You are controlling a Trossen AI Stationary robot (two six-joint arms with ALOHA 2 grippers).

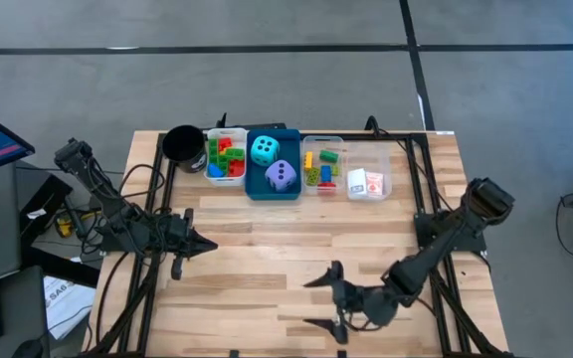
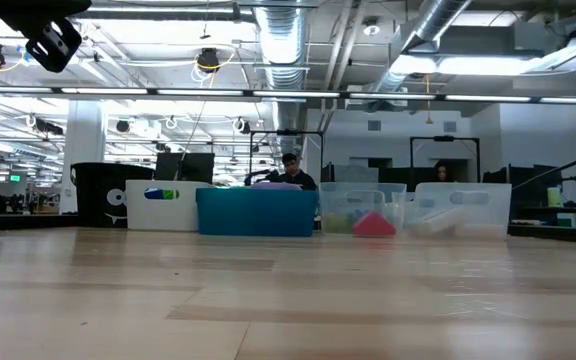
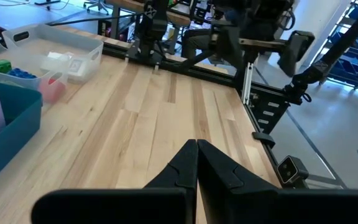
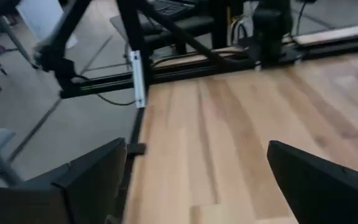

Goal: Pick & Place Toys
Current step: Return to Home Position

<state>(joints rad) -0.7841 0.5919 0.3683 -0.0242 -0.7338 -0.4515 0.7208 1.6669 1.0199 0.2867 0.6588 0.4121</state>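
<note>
**Right gripper** (image 1: 314, 302): fingers spread wide, nothing held and nothing touched. It is placed over the near part of the table (image 1: 267, 254), right of centre, and pointed toward the left arm's side. Only bare wood is seen between its fingers in the right wrist view.

**Left gripper** (image 1: 207, 244): fingers pressed together, empty. It is placed over the table's left half and pointed toward the right arm.

**Task items:** all are lodged in the row along the far edge.
- The bricks (image 1: 227, 157) are in the white tray (image 1: 225, 131).
- The cyan die (image 1: 264, 150) and purple die (image 1: 281, 176) are in the blue tray (image 1: 274, 197).
- More bricks are in the inner clear tray (image 1: 323, 138).
- The cards (image 1: 366, 183) are in the outer clear tray (image 1: 387, 185).
- A cup (image 1: 182, 146) closes the row's left end (its contents cannot be told).

**Relation:** the row lies beyond both grippers, toward the far edge, with its long axis running left to right. The left gripper is the nearer, closest to the white tray; the right gripper is well apart. No piece is seen loose on the wood.

**Judgement:** sorting is taken as finished and no grasp is called for. Only the folding of both arms to rest is judged outstanding.
</note>
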